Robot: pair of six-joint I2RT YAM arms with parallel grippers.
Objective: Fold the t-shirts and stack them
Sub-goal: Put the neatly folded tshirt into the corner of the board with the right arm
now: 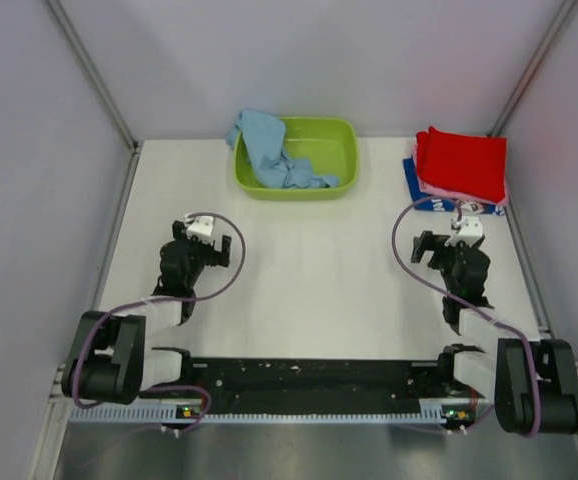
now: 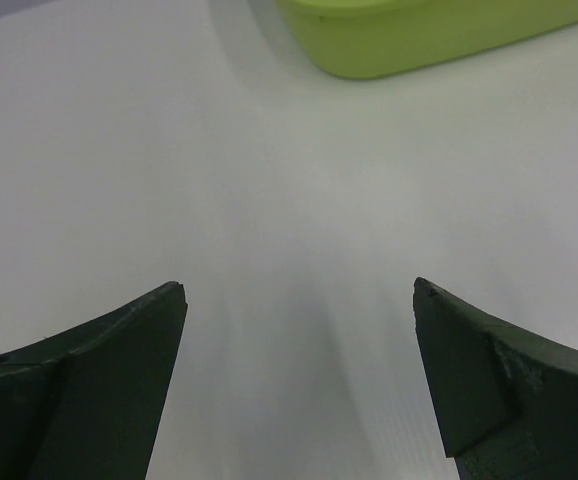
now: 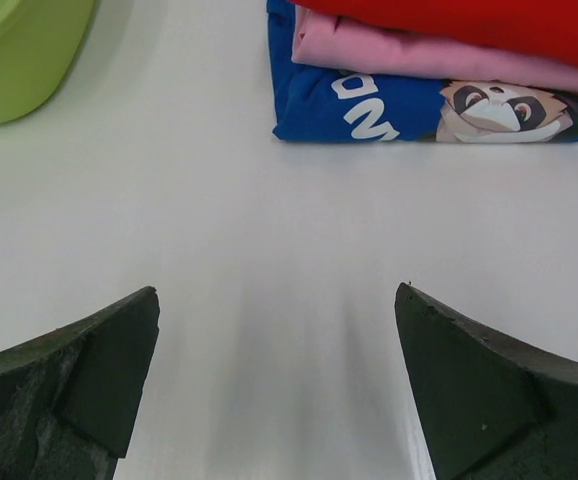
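Observation:
A folded stack sits at the back right: the red t-shirt (image 1: 461,162) on top, a pink one (image 3: 439,62) under it, a dark blue printed one (image 3: 369,110) at the bottom. A light blue t-shirt (image 1: 269,152) lies crumpled in the lime green basin (image 1: 321,150), draped over its left rim. My left gripper (image 1: 201,232) is open and empty over bare table (image 2: 299,290), near the basin (image 2: 419,35). My right gripper (image 1: 466,226) is open and empty, just in front of the stack (image 3: 279,300).
The white table (image 1: 309,270) is walled by grey panels at left, right and back. The basin's corner shows at the upper left of the right wrist view (image 3: 19,60).

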